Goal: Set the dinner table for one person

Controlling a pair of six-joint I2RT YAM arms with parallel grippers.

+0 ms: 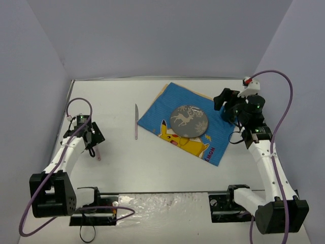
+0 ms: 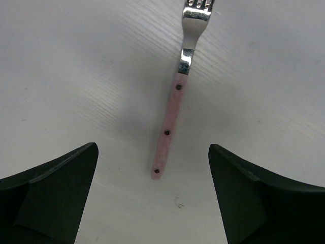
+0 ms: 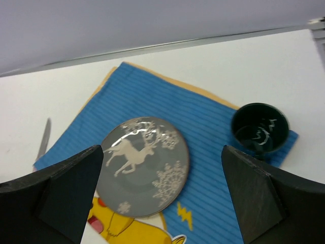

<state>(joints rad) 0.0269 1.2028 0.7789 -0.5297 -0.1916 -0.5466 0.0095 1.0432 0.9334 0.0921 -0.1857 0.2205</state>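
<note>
The white dinner table [image 1: 127,168] holds a blue cartoon placemat [image 1: 218,137] with a grey reindeer plate [image 1: 188,121] on it. A knife [image 1: 136,121] lies left of the mat. A pink-handled fork [image 2: 172,117] lies on the table, also seen in the top view [image 1: 98,154]. My left gripper [image 1: 95,138] is open and empty above the fork's handle end [image 2: 152,193]. My right gripper [image 1: 223,101] is open and empty above the mat's right side [image 3: 162,198]. A dark green cup [image 3: 260,128] stands on the mat's far right corner.
Grey walls close in the table at the back and sides. The table's back edge [image 3: 203,40] runs just behind the mat. The arm bases and cables [image 1: 101,208] sit along the near edge.
</note>
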